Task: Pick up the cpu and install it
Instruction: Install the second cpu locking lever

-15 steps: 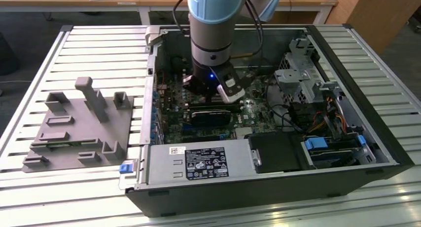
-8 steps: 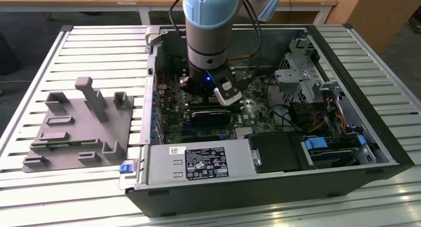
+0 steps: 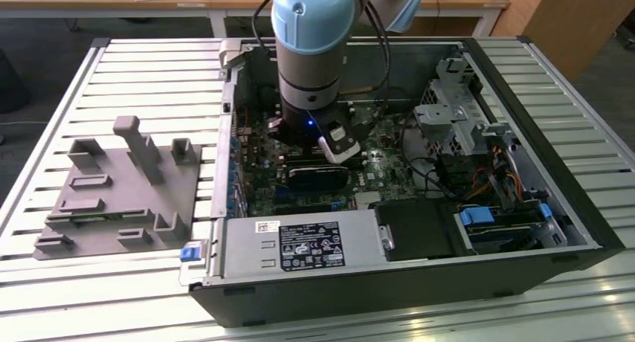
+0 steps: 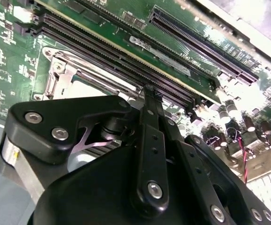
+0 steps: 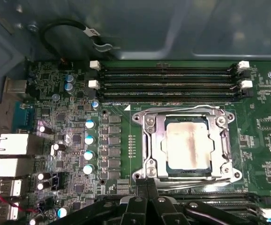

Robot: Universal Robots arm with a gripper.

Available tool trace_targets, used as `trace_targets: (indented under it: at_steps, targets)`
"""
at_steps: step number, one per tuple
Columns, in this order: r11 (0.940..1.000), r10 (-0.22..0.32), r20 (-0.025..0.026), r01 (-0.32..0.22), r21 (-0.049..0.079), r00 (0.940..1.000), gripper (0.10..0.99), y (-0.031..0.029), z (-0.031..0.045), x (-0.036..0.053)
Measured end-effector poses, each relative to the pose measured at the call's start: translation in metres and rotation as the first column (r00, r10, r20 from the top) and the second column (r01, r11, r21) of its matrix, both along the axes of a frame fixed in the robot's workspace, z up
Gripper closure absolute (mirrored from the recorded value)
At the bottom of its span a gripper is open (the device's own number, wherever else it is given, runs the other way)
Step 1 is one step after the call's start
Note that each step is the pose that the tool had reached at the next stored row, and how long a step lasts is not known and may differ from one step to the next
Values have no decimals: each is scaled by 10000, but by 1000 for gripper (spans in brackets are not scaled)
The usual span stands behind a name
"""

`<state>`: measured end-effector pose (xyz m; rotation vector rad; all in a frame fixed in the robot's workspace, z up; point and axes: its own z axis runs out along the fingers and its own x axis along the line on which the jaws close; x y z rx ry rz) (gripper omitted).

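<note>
The cpu (image 5: 188, 146), a small square chip with a silvery top streaked with pale residue, lies flat inside the socket's metal frame (image 5: 148, 140) on the green motherboard (image 5: 60, 122). My gripper (image 5: 147, 186) hovers just beside the socket, over the frame's edge, with its two black fingers pressed together and nothing between them. In the second wrist view the gripper (image 4: 149, 91) reaches over the socket frame (image 4: 60, 70) next to the long memory slots (image 4: 126, 61). In the exterior view my arm (image 3: 312, 59) stands down inside the open computer case (image 3: 397, 297).
A grey plastic tray (image 3: 119, 201) with upright posts lies at the exterior view's left, outside the case. Inside are a power supply (image 3: 297, 245), a drive cage (image 3: 456, 111), cables (image 3: 506, 178) and a dark card (image 3: 317, 180). Capacitors (image 5: 89, 140) stand beside the socket.
</note>
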<state>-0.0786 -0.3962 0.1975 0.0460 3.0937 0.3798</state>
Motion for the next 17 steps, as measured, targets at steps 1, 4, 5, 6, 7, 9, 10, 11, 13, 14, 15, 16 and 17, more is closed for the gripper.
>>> trace_targets:
  at_steps: [1, 4, 5, 6, 7, 9, 10, 11, 13, 14, 15, 16, 17]
  targets:
    - [10000, -1, -1, 1, 29, 10000, 980, 0, -6, -2]
    - [9999, -1, 0, 1, 135, 10000, 980, 0, -19, -9]
    - [9999, -1, 0, 1, 169, 10000, 980, 0, -23, -11]
    - [9998, -2, 0, 2, 195, 10000, 980, 1, -27, -12]
    - [9998, -2, 0, 2, 215, 10000, 980, 1, -32, -13]
    - [9997, -3, -1, 3, 258, 10000, 980, 0, -41, -14]
    - [9996, -2, 0, 2, 285, 10000, 980, 0, -46, -15]
    - [9995, -1, 1, 1, 306, 10000, 980, 1, -51, -16]
    - [9994, -1, 2, 1, 340, 10000, 980, 1, -59, -21]
    - [9994, -2, 0, 2, 356, 10000, 980, 1, -62, -25]
    - [9993, -2, 1, 2, 371, 10000, 980, 1, -65, -28]
    - [9993, -2, 0, 2, 386, 10000, 980, 1, -67, -31]
    - [9992, -2, 0, 2, 401, 10000, 980, 1, -70, -34]
